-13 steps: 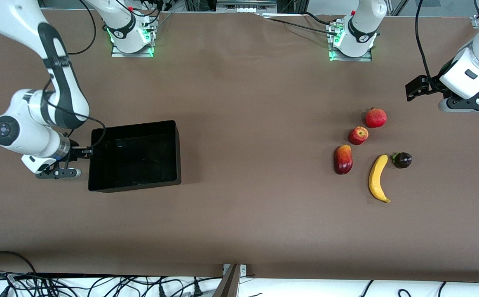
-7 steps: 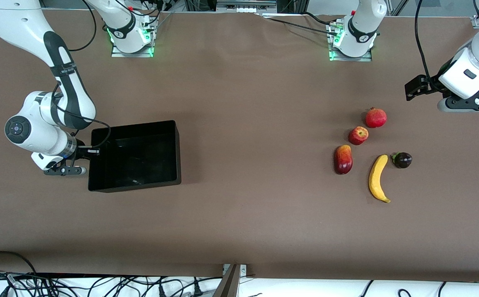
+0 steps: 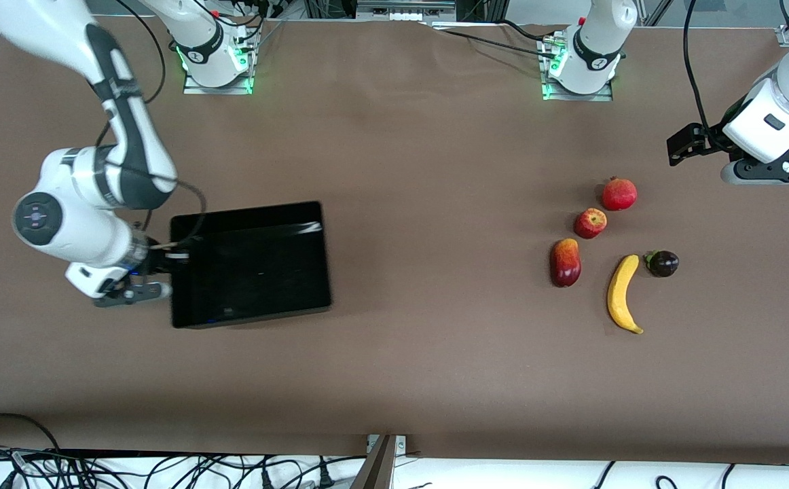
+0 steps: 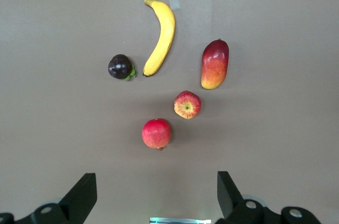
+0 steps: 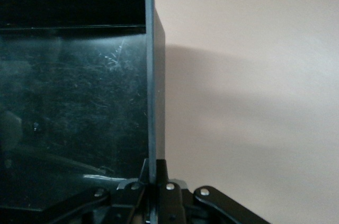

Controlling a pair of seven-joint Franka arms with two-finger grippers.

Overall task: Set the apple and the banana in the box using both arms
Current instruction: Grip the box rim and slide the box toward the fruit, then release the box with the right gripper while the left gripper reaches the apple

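Observation:
The black box sits toward the right arm's end of the table, and nothing shows inside it. My right gripper is shut on the box's end wall, one finger inside it and one outside. The apple and the banana lie on the table toward the left arm's end, the banana nearer the front camera. My left gripper hangs open and empty in the air near that group. Its wrist view looks down on the apple and banana, with its fingers wide apart.
A red pomegranate lies just farther from the front camera than the apple. A red-yellow mango and a dark purple fruit flank the banana. Bare brown table lies between the box and the fruit.
My right gripper has closed on the box wall. It has dragged the box a short way toward the fruit and slightly nearer the front camera. The left arm has stayed still.

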